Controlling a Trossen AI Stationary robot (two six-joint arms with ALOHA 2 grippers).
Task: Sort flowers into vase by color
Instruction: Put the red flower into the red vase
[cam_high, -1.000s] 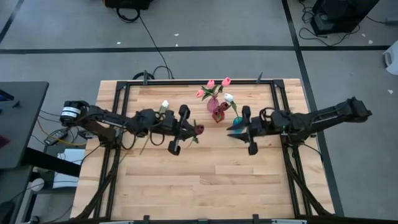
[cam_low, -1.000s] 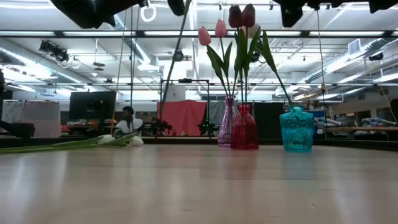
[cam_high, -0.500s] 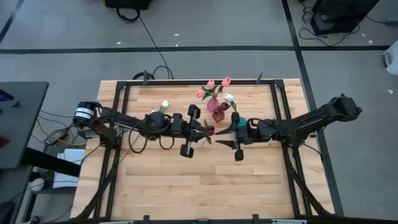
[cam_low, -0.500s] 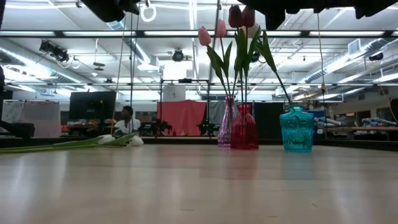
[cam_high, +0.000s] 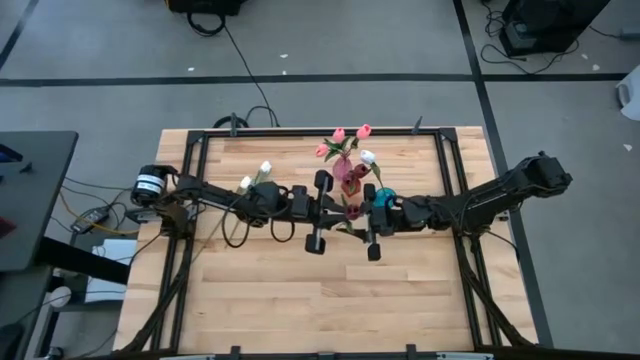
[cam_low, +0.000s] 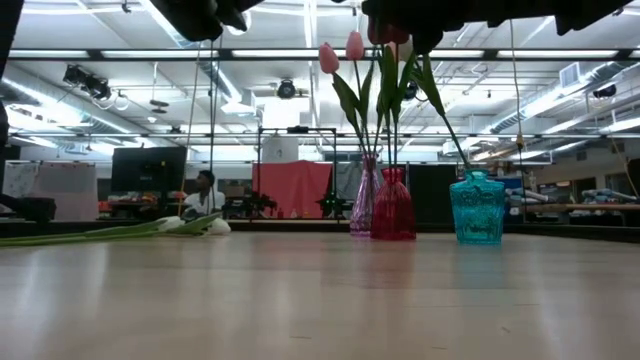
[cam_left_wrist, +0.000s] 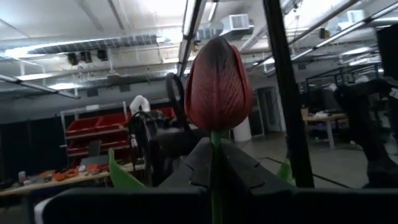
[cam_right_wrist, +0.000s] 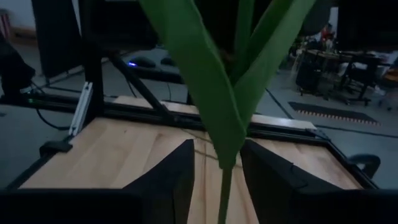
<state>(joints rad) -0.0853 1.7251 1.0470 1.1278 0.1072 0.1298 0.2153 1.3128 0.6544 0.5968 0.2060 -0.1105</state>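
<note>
The left gripper (cam_high: 333, 205) clamped a dark red tulip (cam_left_wrist: 218, 84) upright mid-table for handover, while the right gripper (cam_high: 364, 217) stood parted around its stem (cam_right_wrist: 224, 196).

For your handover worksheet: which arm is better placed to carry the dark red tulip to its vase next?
Right. Its open tool brackets the dark red tulip stem, beside the red vase; the left tool merely holds it.
</note>
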